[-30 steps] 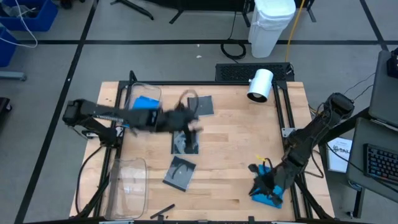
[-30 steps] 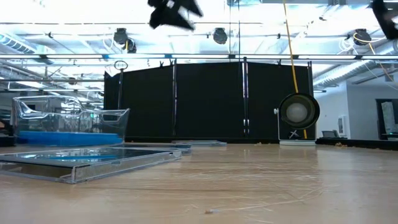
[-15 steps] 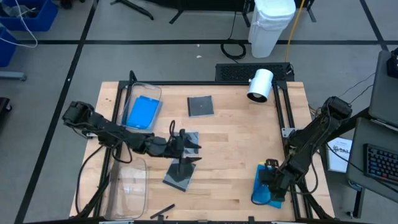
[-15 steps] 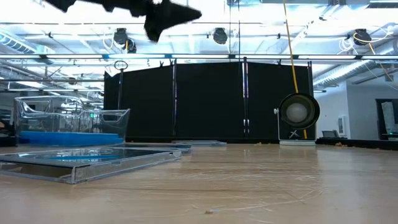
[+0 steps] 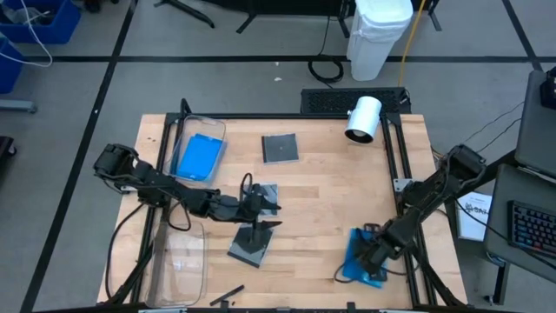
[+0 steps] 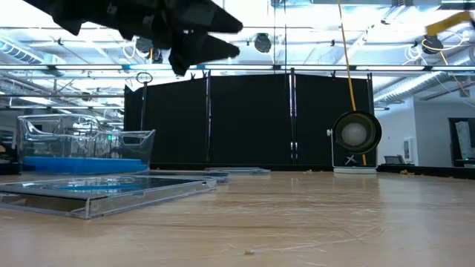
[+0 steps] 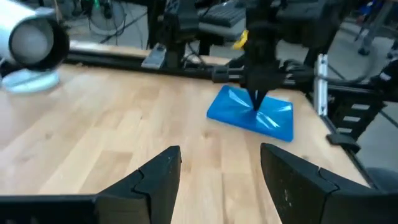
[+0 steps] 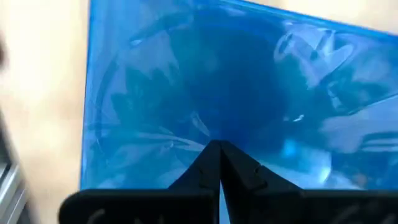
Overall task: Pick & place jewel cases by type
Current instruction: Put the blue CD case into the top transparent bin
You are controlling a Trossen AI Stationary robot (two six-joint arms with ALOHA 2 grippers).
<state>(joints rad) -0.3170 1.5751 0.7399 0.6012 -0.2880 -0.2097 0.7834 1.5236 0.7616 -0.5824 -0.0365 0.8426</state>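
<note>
A bright blue jewel case (image 5: pixel 360 261) lies flat near the table's right edge, also seen in the left wrist view (image 7: pixel 273 118). My right gripper (image 5: pixel 368 257) points down on it, shut. My left gripper (image 7: pixel 217 180) hangs open and nearly level above the table's middle, over two grey jewel cases (image 5: pixel 263 196) (image 5: pixel 250 245) that lie flat. It holds nothing. A third grey case (image 5: pixel 280 148) lies toward the far edge. Another blue case (image 5: pixel 198 156) rests inside a clear bin (image 5: pixel 213 126) at the far left. My right gripper has its shut fingertips (image 8: pixel 217 155) on the blue case's top face near its middle (image 7: pixel 249 115). It comes from above, pointing down. The case lies flat on the table under the tips.
A second clear bin (image 5: pixel 178 261) stands at the near left with nothing in it. A white lamp-like cylinder (image 5: pixel 363 118) sits at the far right corner. Bare wood lies between the two arms in the table's middle right.
My left gripper has come down and toward the near edge, from over the far middle to above the two grey cases, tipping closer to level. My right gripper has sunk and tipped to point down onto the blue case, which has shifted a little toward the table's left.
</note>
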